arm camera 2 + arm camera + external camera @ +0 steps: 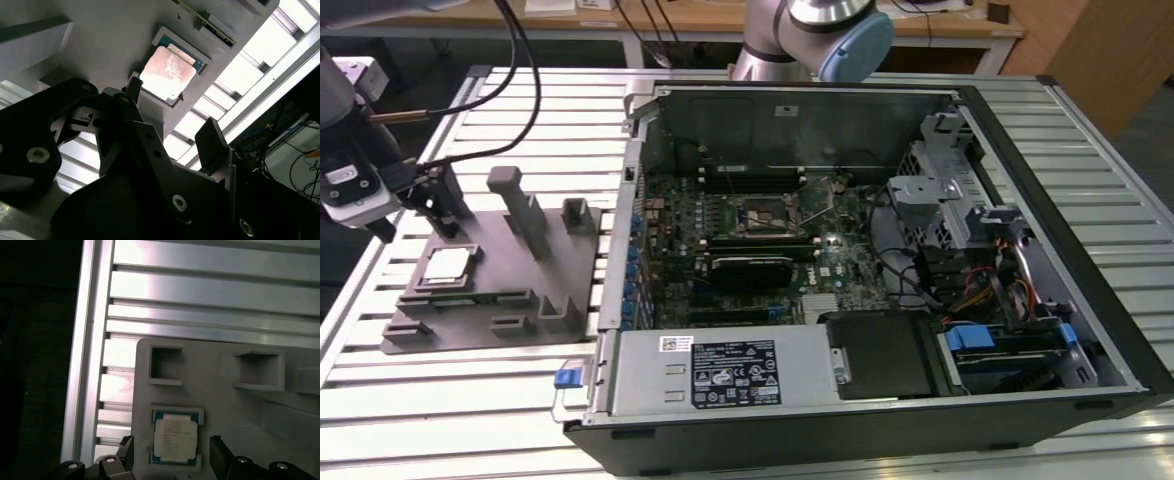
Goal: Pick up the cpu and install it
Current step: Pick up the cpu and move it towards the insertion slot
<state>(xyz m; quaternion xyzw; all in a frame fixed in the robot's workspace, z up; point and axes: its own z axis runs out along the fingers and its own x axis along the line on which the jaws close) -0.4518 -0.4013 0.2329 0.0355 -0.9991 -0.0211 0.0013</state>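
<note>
spread fingers (219, 455) hover above the cpu (174, 436), flat, face up.

Arm (774, 40): smooth silver-grey metal tube, with a rounded joint housing closed by a pale blue cap (858, 45)

Wrist end, exterior view: grey cylindrical segment (331, 95), with a black housing (354, 195) under it carrying a small white label patch

Cables (520, 50): black, thin, several of them running in loose curves to the wrist end

Gripper (173, 452): matte black throughout, built from angular plate-like links with rounded knuckles and bevelled edges

Fingers (212, 142): flat black blocks with squared tips and a dull sheen on their faces

Screws (180, 202): silver, round-headed and recessed, one at each link pivot; similar bright heads show on the black knuckles in the first wrist view
</note>
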